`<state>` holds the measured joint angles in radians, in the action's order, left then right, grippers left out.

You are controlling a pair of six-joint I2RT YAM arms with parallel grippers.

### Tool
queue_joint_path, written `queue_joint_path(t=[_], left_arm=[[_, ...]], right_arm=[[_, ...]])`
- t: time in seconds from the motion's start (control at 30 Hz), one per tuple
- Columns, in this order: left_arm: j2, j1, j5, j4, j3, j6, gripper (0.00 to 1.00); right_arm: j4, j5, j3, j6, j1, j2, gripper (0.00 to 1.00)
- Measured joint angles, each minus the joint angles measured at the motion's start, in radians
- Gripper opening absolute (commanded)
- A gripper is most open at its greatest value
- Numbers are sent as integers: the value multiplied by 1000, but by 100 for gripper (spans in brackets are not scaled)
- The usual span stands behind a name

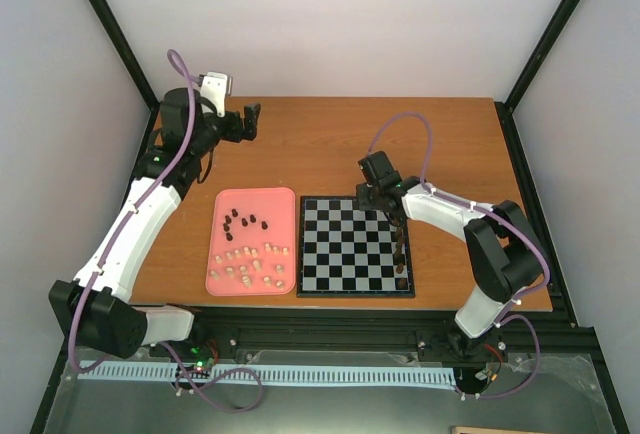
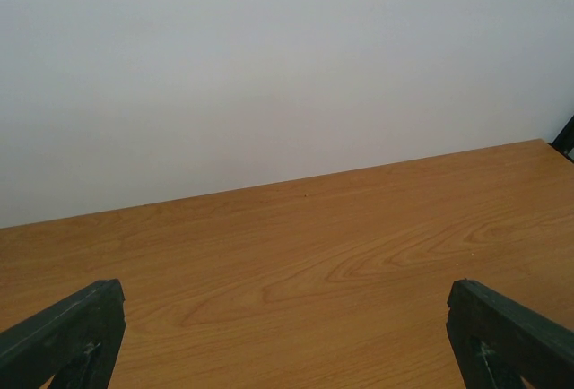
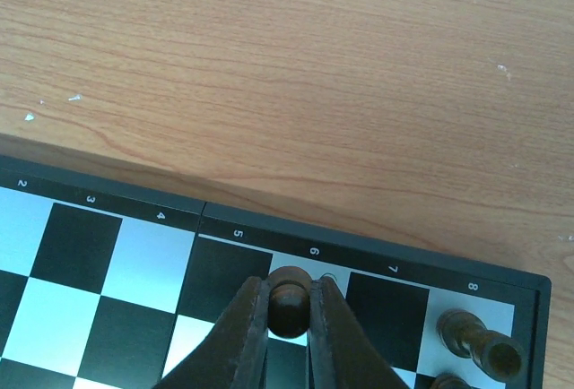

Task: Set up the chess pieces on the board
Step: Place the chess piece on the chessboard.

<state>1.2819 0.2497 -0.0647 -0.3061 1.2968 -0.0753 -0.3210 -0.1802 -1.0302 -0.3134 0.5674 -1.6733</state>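
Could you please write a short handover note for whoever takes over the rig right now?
Left claw: open, empty, over the table, far left.
Right claw: shut on a dark piece above the board, edge row, by mark 6.
Done: corner pieces stand by mark 8.
Left: dark men and cream men lie in the pink tray.

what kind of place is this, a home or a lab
Probably a robot lab test cell: left arm and right arm bolted to a metal rail at a wooden table, enclosed by white panels and black frame posts.
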Motion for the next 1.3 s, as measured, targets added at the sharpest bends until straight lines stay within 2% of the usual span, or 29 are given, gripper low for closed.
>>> queue_joint_path(t=[0.7, 1.3], left_arm=[[1, 0, -30, 0, 0, -9, 100], [6, 0, -41, 1, 0, -11, 100]], right_arm=[[3, -20, 84, -34, -25, 25, 3], [28, -22, 87, -36, -49, 19, 5]])
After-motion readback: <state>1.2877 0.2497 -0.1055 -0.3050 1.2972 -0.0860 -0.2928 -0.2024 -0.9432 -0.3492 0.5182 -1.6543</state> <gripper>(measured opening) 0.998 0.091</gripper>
